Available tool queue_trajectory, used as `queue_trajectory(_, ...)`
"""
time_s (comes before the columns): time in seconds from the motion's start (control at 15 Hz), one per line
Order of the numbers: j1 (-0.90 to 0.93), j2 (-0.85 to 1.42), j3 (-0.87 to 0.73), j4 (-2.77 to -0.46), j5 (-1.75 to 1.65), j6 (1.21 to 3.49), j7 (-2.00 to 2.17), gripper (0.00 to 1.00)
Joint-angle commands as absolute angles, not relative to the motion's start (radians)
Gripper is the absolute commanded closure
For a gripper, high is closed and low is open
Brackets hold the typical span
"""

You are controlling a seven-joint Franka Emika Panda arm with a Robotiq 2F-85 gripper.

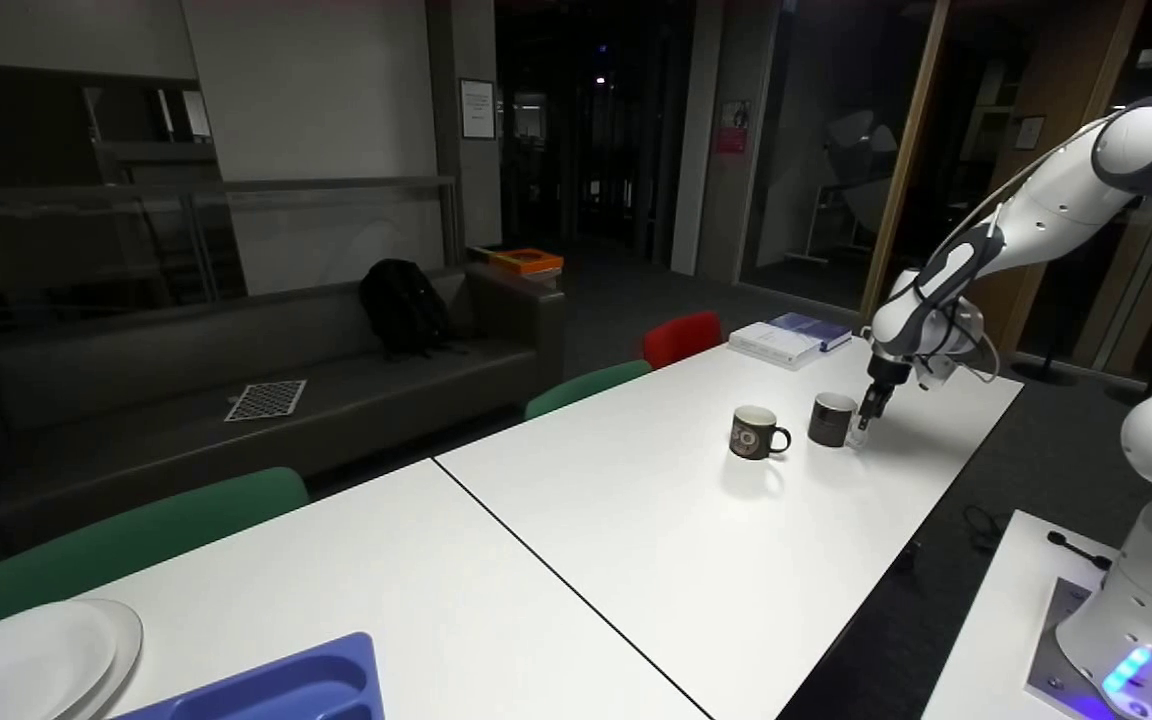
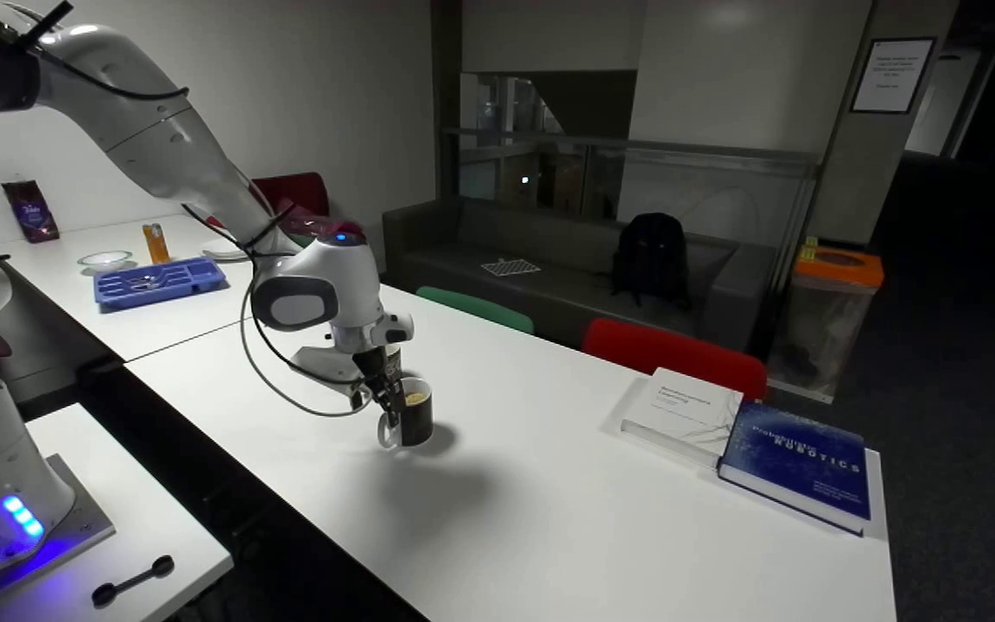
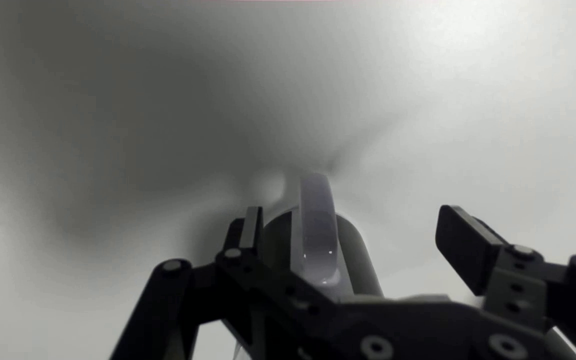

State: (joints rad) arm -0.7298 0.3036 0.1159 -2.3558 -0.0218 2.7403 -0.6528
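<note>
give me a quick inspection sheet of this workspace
Surface: white table made up of two sections
Things at hand: dark mug, upright, something yellowish inside; printed mug standing nearby
Clutter: blue tray, white plates, white book, blue book
Gripper: open; in the wrist view, the dark mug's pale handle lies between its fingers
Cables: loose grey cable looping beside the arm
Surroundings: grey sofa, black backpack on it; red chair and green chair along the table

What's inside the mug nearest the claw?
In an exterior view, yellowish contents show inside the mug; what they are is unclear. Their depth and the mug's bottom are hidden.
</note>
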Motion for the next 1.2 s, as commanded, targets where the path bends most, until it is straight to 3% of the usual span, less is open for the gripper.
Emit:
queue_trajectory(0.0,-0.677,0.295,0.064,-2.361,0.034,2.746,-0.735,0.32)
queue_trajectory(0.6,-0.642,0.305,0.009,-2.365,0.092,2.750,-0.826,0.99)
queue_trajectory(0.67,-0.639,0.304,0.005,-2.364,0.095,2.749,-0.829,0.99)
queue_trajectory(0.73,-0.638,0.304,0.004,-2.364,0.101,2.747,-0.834,0.56)
queue_trajectory(0.87,-0.628,0.304,-0.006,-2.364,0.101,2.747,-0.829,0.50)
queue_trajectory(1.13,-0.610,0.311,-0.021,-2.368,0.100,2.765,-0.814,0.19)
